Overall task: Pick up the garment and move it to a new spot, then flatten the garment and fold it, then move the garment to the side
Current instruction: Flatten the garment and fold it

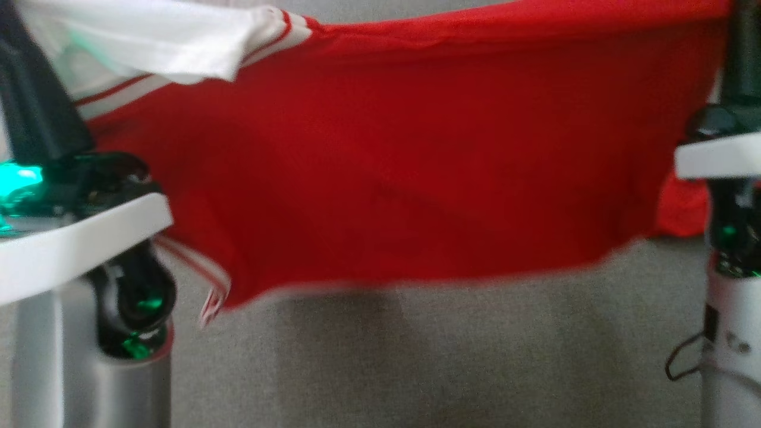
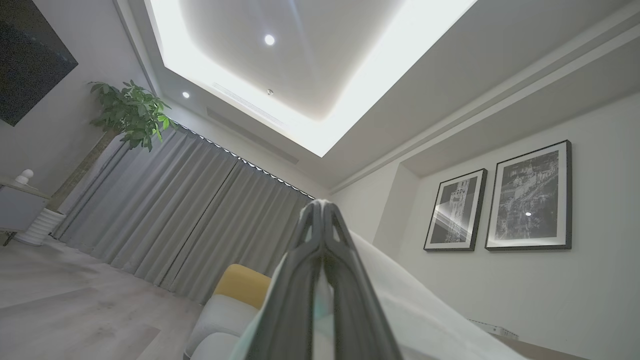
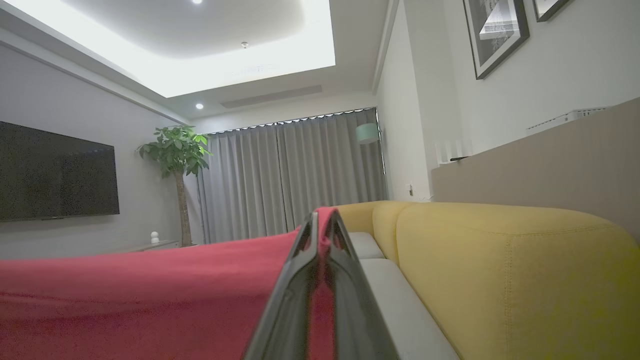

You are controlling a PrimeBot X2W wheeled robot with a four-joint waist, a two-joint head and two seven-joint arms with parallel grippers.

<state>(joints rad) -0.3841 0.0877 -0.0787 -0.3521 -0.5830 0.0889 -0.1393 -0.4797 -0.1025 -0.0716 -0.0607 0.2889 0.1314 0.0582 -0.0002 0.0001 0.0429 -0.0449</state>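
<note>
Left wrist view: the left pincer point(image 2: 324, 206) is standing fully closed, its fingers pinching a white part of the garment point(image 2: 420, 310), which is falling away to the pincer's right and below it. Past the tips, grey curtains point(image 2: 200, 225) are hanging. A plant point(image 2: 130, 112) is standing to the upper left, and two framed prints point(image 2: 500, 205) are hanging to the right.

Right wrist view: the right pincer point(image 3: 322, 220) is also clamping tight, with red cloth showing between its fingers and over the tips. The garment is stretching away to this pincer's left. A yellow sofa point(image 3: 500, 260) is sitting to its right.

Head view: the garment is hanging taut between the two pincers, above a grey surface point(image 1: 416, 368). Its white sleeve is lying by the left pincer, and its lower edge is showing blurred.
</note>
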